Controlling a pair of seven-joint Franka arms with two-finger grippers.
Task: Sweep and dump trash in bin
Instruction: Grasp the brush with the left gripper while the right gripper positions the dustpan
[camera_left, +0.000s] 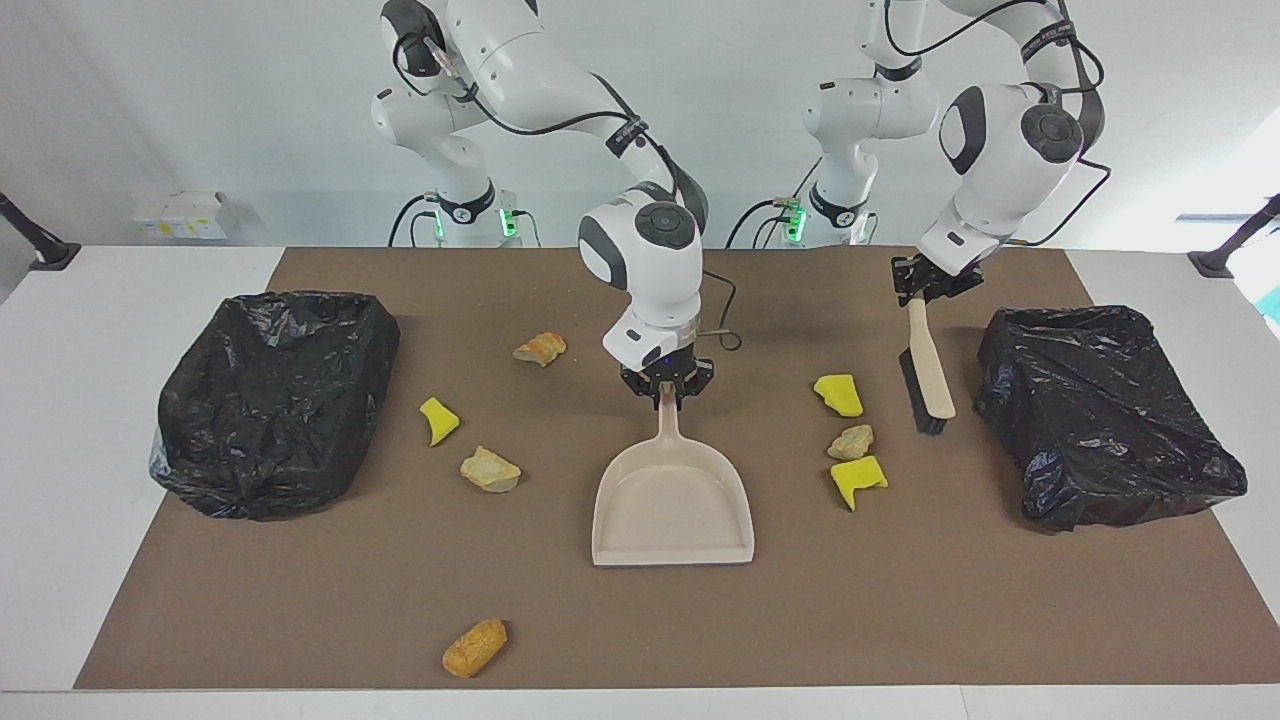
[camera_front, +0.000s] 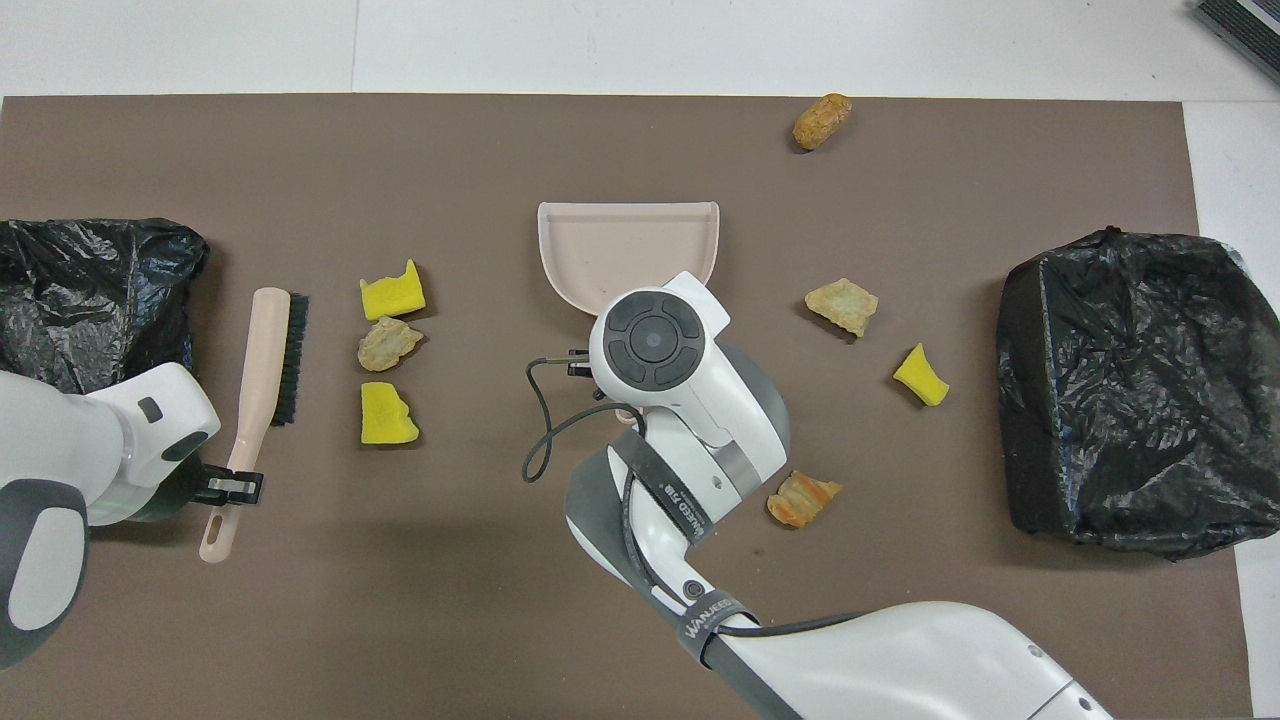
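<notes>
On the brown mat (camera_left: 900, 600) covering the tabletop (camera_left: 60, 450), the right gripper (camera_left: 667, 392) is clamped on the handle of the beige dustpan (camera_left: 672, 505), which lies flat mid-mat. The left gripper (camera_left: 925, 290) is closed on the handle of a brush (camera_left: 928, 375), bristles sideways beside the bin bag (camera_left: 1105, 415) at the left arm's end. Trash is scattered: three pieces (camera_left: 851, 440) between brush and dustpan, three (camera_left: 480, 430) toward the other bin bag (camera_left: 275, 400), one bread lump (camera_left: 475, 647) farthest from the robots.
</notes>
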